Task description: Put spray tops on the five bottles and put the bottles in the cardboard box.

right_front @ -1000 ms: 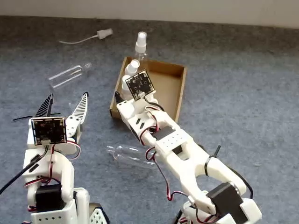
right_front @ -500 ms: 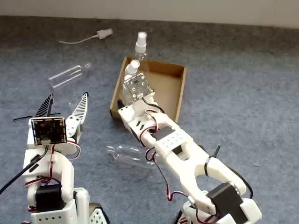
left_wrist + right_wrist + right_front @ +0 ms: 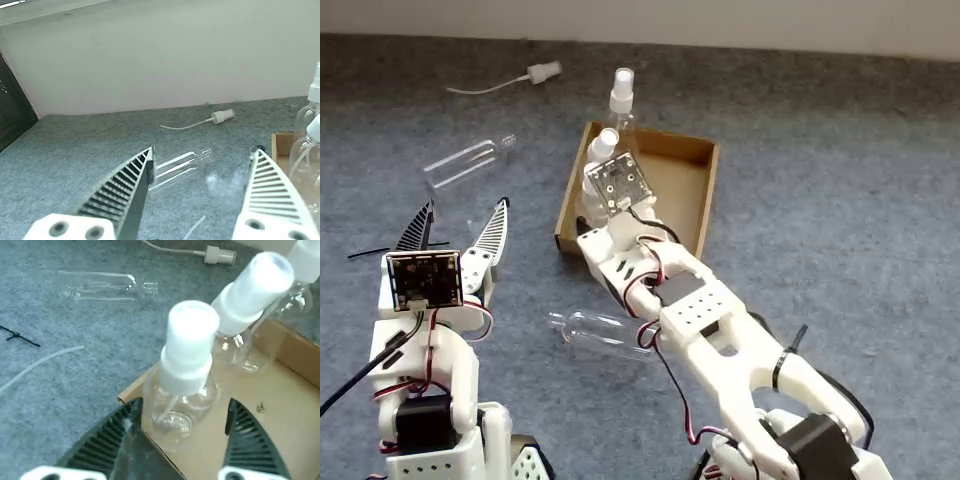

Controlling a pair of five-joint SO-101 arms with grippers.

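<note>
The right hand [image 3: 184,404] is straddling, fingers parted, a clear capped bottle [image 3: 182,387] wearing a white spray top. The bottle is standing upright, top pointing up, in a corner of the cardboard box [image 3: 300,355]. The left hand [image 3: 204,148] is gaping wide above the table [image 3: 75,150], facing a bare bottle [image 3: 175,169] lying flat.

left arm [image 3: 428,365]: white printed shell, black servos [image 3: 420,425] at the joints
right arm [image 3: 715,330]: same white shell, perforated cover on one link, black zip tie [image 3: 790,345] round it
wires [image 3: 655,275]: thin red/black/white bundles looped along the links
camera boards [image 3: 421,279]: square, lens mid-board, one per wrist
left gripper [image 3: 204,150]: ribbed triangular fingers, one dark and one white, white base, dark screw holes
right gripper [image 3: 185,405]: black ribbed fingers, white base
</note>
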